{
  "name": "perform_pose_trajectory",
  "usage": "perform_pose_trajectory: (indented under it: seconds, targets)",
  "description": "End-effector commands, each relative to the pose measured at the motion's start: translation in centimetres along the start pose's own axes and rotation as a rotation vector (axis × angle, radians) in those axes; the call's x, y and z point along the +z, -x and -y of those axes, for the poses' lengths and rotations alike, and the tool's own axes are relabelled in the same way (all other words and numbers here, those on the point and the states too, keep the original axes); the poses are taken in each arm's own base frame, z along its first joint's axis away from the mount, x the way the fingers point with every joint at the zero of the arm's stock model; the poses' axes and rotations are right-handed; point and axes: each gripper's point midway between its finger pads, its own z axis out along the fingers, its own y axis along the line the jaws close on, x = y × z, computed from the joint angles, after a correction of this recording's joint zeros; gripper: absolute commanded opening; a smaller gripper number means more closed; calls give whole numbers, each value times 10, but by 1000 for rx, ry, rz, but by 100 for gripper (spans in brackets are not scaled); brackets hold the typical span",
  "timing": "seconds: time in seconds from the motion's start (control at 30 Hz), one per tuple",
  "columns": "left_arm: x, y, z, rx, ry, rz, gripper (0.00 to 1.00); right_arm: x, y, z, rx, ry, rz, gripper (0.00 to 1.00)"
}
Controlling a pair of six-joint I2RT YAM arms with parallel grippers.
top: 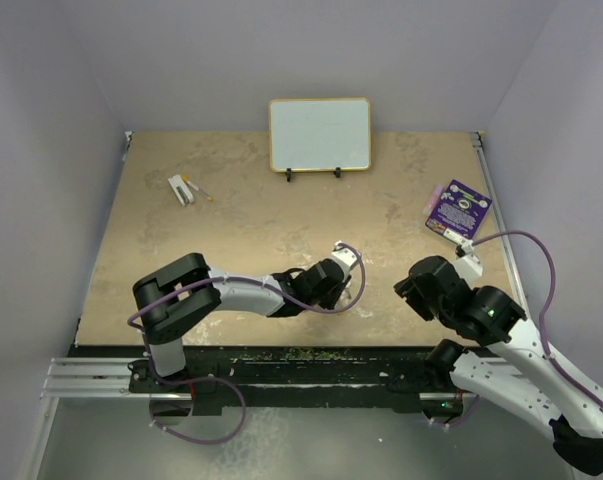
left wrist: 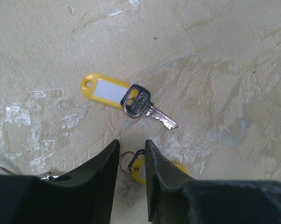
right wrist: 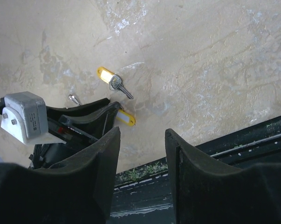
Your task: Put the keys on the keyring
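Left wrist: yellow-tagged key (left wrist: 131,100) beyond left gripper (left wrist: 132,143)

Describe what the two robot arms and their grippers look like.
The left arm and right arm both have white link shells between bulky black joints, each trailed by a looping purple cable. A small green light glows on the right one. The left gripper and right gripper have thick, matte black, wedge-shaped fingers. A grey-white box sits at the left wrist.
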Motion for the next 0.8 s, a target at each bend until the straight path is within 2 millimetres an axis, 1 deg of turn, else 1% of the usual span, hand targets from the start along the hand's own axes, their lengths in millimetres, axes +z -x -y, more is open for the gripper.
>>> perform_pose_trajectory:
  seconds: [0.0,0.07,0.13,0.3,0.37,0.43,0.57,0.63,0.77]
  targets:
    - [-3,16,7,-47,-24,37,30,1,1,7,13,-32,7,48]
    - [-5,14,6,-45,-25,33,26,0,1,7,13,-35,7,48]
    - [-7,13,4,-43,-21,32,26,0,0,7,13,-33,4,48]
    - [-17,11,-4,-39,5,35,32,0,0,5,18,-19,-1,47]
    - [-22,8,-10,-52,25,38,36,-1,-1,5,18,-18,-4,48]
    - [-27,6,-14,-80,34,49,37,-1,-1,5,17,-18,-6,48]
    - [-29,0,-12,-125,8,65,37,0,-2,6,10,-24,-7,48]
    - [-28,1,-7,-156,-12,64,37,0,-2,6,6,-26,-9,48]
    - [-23,-6,2,-195,-53,43,37,0,-2,6,3,-36,-9,48]
